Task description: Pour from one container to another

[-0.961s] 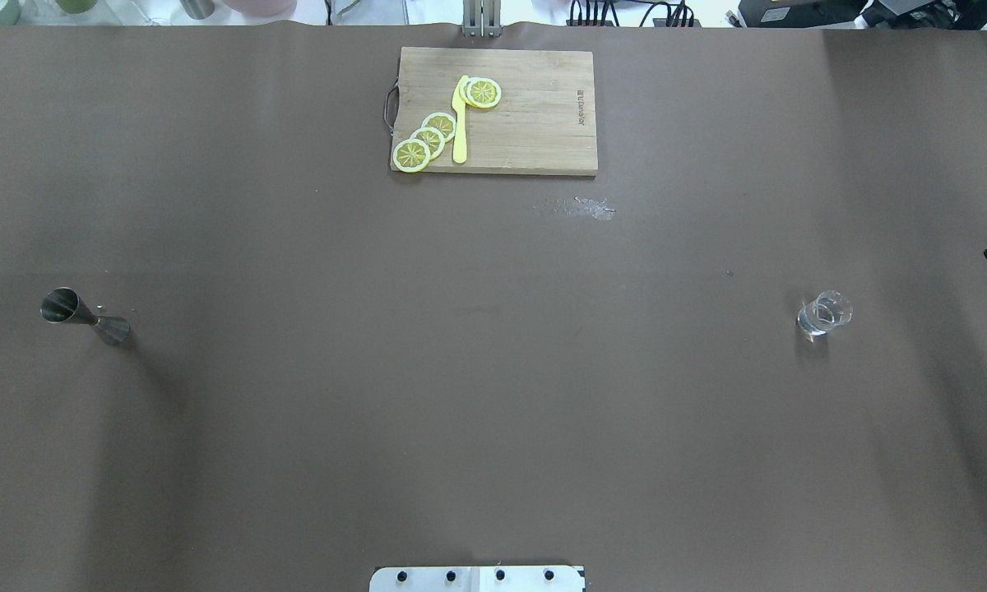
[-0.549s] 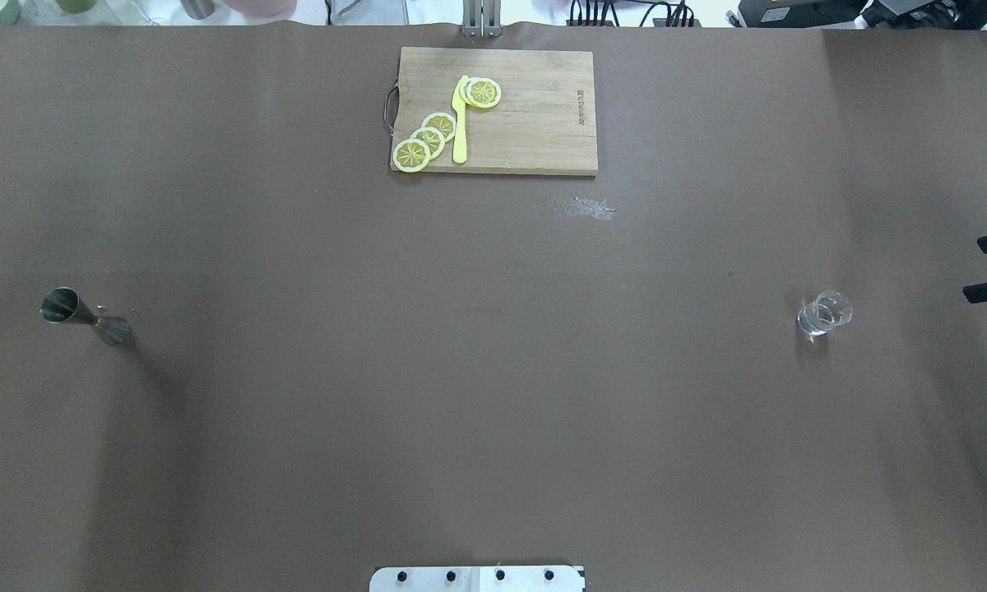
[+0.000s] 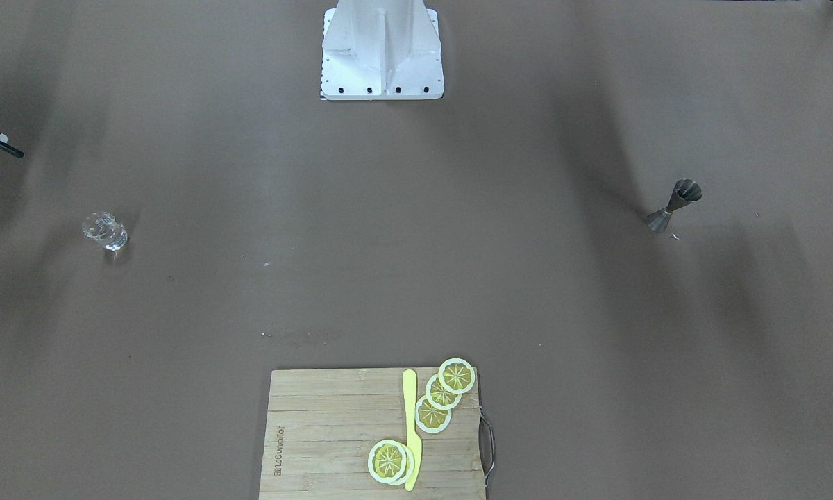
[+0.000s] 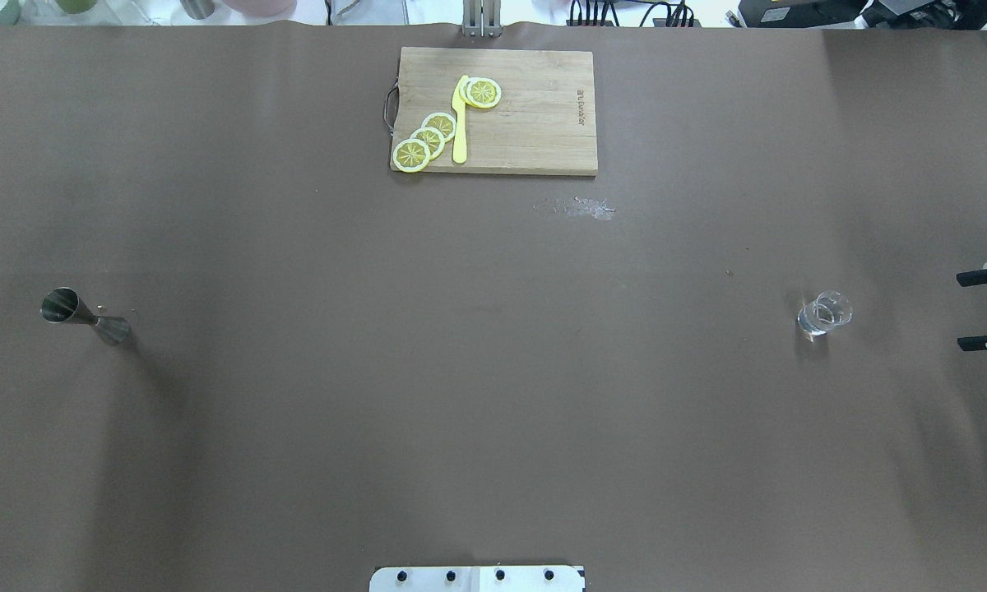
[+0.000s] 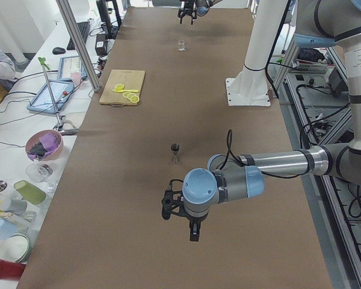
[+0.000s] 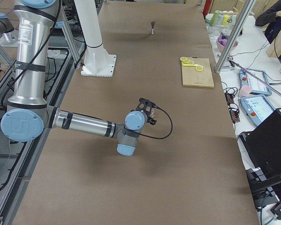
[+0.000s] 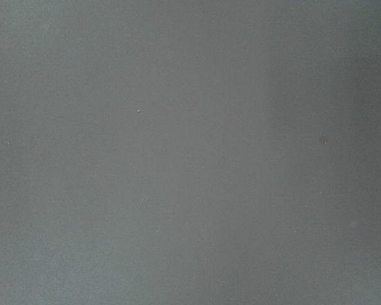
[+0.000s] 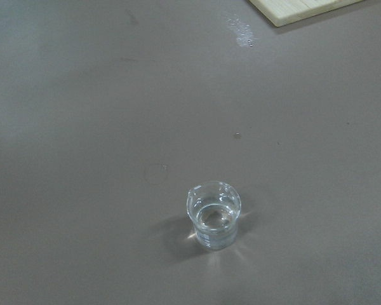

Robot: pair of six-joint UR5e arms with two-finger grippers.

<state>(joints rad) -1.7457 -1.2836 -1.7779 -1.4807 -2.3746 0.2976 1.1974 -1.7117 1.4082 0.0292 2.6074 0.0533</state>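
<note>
My right hand (image 4: 976, 310) hangs near the glass (image 4: 824, 313), fingers apart. My left hand (image 5: 179, 217) seems near the jigger (image 5: 175, 151); its grip I cannot tell.

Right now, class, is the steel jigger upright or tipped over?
Upright: the jigger stands on its lower cone, open mouth facing up, nothing touching it.

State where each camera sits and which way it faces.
Overhead: above the robot's base, looking forward and down; right gripper at right edge.
Front-facing: across the table, facing the base.
Exterior left: table end; left arm near.
Exterior right: opposite end; right arm near.
Left wrist: bare table only.
Right wrist: down at glass; no gripper visible.
Shared: overhead and front-facing both show jigger and glass.
</note>
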